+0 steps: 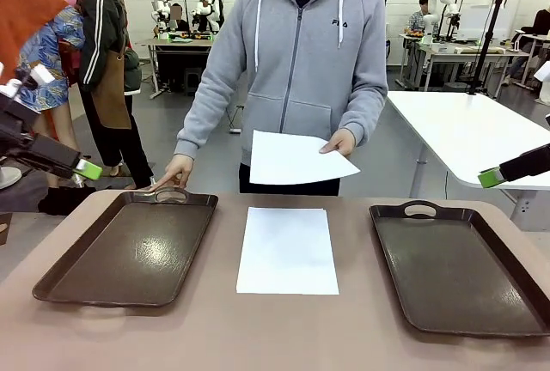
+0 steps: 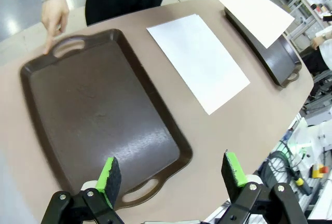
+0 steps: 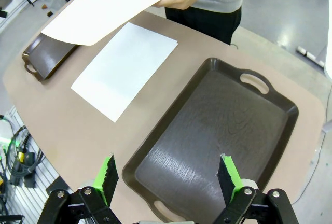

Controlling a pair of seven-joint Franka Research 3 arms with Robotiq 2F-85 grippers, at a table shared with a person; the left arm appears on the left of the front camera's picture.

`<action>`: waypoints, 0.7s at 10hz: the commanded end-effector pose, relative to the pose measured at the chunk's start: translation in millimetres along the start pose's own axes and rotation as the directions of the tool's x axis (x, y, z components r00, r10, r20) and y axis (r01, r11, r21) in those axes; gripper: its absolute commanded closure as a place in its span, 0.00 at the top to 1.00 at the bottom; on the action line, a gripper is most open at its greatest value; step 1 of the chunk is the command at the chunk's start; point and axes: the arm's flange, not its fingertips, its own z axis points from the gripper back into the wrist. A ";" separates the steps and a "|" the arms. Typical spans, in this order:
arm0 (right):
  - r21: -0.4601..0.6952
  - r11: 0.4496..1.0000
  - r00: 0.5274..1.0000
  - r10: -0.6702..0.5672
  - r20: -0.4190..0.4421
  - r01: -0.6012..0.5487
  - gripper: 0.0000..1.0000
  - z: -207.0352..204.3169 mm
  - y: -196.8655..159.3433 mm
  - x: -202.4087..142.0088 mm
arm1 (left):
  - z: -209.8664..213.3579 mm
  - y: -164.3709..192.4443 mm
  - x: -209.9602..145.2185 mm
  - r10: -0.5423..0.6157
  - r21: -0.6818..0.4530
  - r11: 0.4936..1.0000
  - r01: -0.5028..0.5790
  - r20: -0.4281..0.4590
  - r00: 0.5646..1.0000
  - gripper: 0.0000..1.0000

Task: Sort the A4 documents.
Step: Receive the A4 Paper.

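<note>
Front view: a person's hand (image 1: 341,142) pinches one A4 sheet (image 1: 296,158) above the table sheet (image 1: 287,251). Left gripper (image 2: 170,166) and right gripper (image 3: 167,166) gape empty.

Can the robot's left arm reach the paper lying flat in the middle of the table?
Probably yes. The left pincer is open, the sheet on the table lies uncovered, and only the low left tray sits between them. The person holds the other sheet up, clear of it.
</note>
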 end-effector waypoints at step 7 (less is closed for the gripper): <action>0.013 1.000 1.000 -0.003 0.001 0.003 1.00 -1.7 -1.1 -0.6 | -139.8 21.6 96.2 0.440 -0.281 0.850 -0.446 -0.088 0.894 1.00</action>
